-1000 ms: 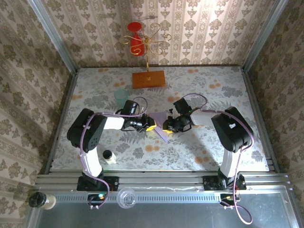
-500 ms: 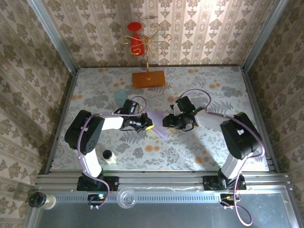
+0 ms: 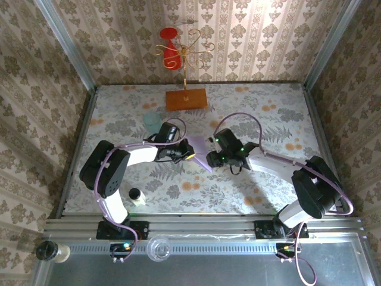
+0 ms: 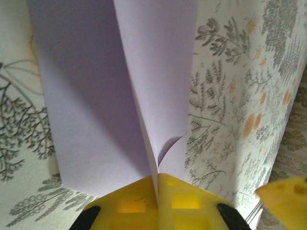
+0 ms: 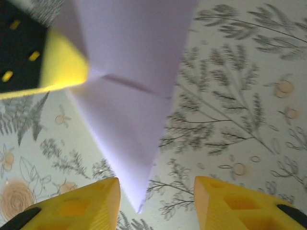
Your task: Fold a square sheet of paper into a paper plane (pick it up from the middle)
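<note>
My left gripper (image 4: 157, 178) is clamped on the folded sheet of paper (image 4: 91, 91) at its centre crease, holding it low over the middle of the bench (image 4: 230, 105). My right gripper (image 5: 156, 194) is released and grasps nothing; the paper's pointed end shows between its jaws. I judge a wing fold is in hand. Next I need a square, gentle pinch near that tip.
</note>
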`<action>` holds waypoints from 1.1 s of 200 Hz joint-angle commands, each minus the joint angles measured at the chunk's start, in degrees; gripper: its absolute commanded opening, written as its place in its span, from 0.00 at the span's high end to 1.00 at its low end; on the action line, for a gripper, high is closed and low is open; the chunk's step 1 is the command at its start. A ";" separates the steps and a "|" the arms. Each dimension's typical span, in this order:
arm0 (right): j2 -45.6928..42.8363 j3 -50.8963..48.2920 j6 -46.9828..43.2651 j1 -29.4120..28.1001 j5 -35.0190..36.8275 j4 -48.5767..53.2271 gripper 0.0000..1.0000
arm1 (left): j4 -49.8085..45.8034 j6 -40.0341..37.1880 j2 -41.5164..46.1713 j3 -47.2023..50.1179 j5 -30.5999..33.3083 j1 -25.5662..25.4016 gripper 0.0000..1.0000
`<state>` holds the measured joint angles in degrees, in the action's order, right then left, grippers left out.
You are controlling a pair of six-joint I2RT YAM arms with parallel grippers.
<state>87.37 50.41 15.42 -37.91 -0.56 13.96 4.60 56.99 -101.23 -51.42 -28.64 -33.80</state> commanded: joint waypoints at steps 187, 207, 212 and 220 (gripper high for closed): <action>14.28 4.80 -6.04 -8.80 13.70 -8.49 0.60 | -0.64 6.55 1.15 -0.87 0.34 -0.83 0.95; 14.58 4.61 -6.02 -8.85 14.04 -8.68 0.63 | -0.65 6.64 1.19 -0.80 0.25 -0.83 0.95; 14.71 4.67 -6.02 -8.81 14.16 -8.62 0.63 | -0.63 6.62 1.21 -0.83 0.19 -0.78 0.95; 14.87 4.54 -6.03 -8.85 14.22 -8.67 0.64 | -0.73 6.64 1.17 -0.83 0.17 -0.83 0.95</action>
<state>100.77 54.52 8.75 -46.39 11.46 6.31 3.27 62.54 -101.23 -52.90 -27.75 -34.52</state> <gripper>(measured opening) 0.372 0.060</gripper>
